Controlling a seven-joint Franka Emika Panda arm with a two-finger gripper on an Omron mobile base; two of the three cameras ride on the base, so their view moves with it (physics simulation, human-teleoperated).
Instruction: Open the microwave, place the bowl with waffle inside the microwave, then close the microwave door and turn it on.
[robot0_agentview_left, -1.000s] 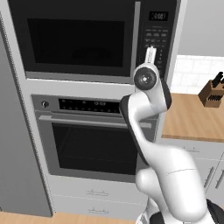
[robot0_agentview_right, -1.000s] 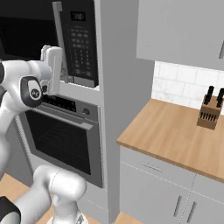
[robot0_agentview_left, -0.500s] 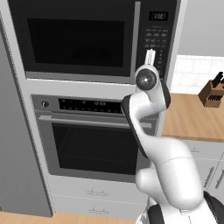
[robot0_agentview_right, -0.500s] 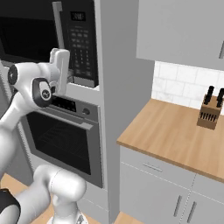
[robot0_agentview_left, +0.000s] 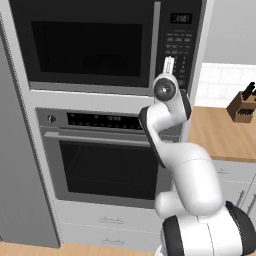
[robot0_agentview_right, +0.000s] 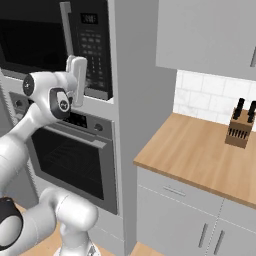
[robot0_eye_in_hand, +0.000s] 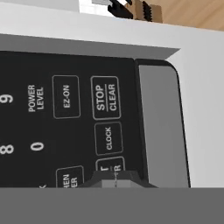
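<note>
The microwave (robot0_agentview_left: 90, 47) is set into the wall unit, and the microwave door (robot0_agentview_left: 85, 45) is closed with its grey vertical handle (robot0_agentview_left: 156, 45) beside the keypad (robot0_agentview_left: 178, 47). My gripper (robot0_agentview_left: 169, 64) is shut and empty, held up against the lower part of the keypad (robot0_agentview_right: 92, 50). In the hand view the joined fingertips (robot0_eye_in_hand: 116, 181) rest just below the CLOCK button (robot0_eye_in_hand: 108, 138), partly covering the button under it. The bowl with waffle is hidden from view.
A steel oven (robot0_agentview_left: 105, 160) with a horizontal handle sits below the microwave. To the right runs a wooden counter (robot0_agentview_right: 200, 155) with a knife block (robot0_agentview_right: 239, 127), and grey cabinets (robot0_agentview_right: 210, 35) hang above it.
The hand has moved in toward the keypad panel, and the elbow has swung with it. The gripper has stayed shut and the door has stayed closed.
</note>
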